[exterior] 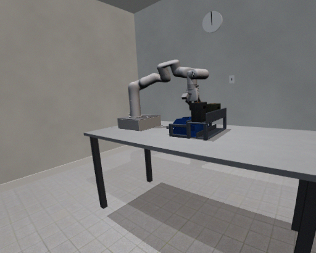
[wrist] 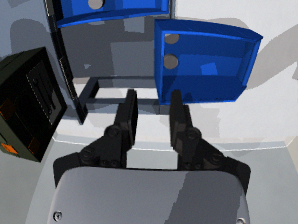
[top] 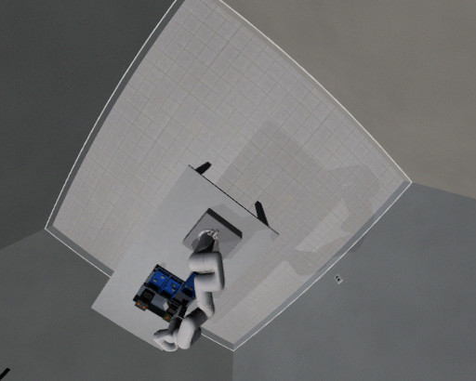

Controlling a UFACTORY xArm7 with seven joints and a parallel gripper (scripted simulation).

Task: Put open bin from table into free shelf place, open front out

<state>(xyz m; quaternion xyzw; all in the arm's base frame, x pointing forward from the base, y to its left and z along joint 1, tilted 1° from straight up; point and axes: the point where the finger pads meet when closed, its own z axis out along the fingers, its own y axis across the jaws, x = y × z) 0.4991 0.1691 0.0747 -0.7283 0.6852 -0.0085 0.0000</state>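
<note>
The blue bin (top: 190, 282) (wrist: 220, 67) (grey round parts (wrist: 171, 61) inside) sits beside the shelf (top: 157, 313) (exterior: 205, 132) (wrist: 122, 82); top open.

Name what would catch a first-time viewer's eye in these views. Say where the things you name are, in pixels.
The strongest colour is the blue bin (wrist: 207, 80) with two grey round parts in it, just beyond the gripper's (wrist: 153, 117) parted fingers in the wrist view. Next comes the dark box (wrist: 32, 107) with orange patches, off to that picture's left. In the exterior view, the pale arm (exterior: 148, 81) arches from its grey base block over to the shelf (exterior: 188, 129) on the table (exterior: 252, 145).
</note>
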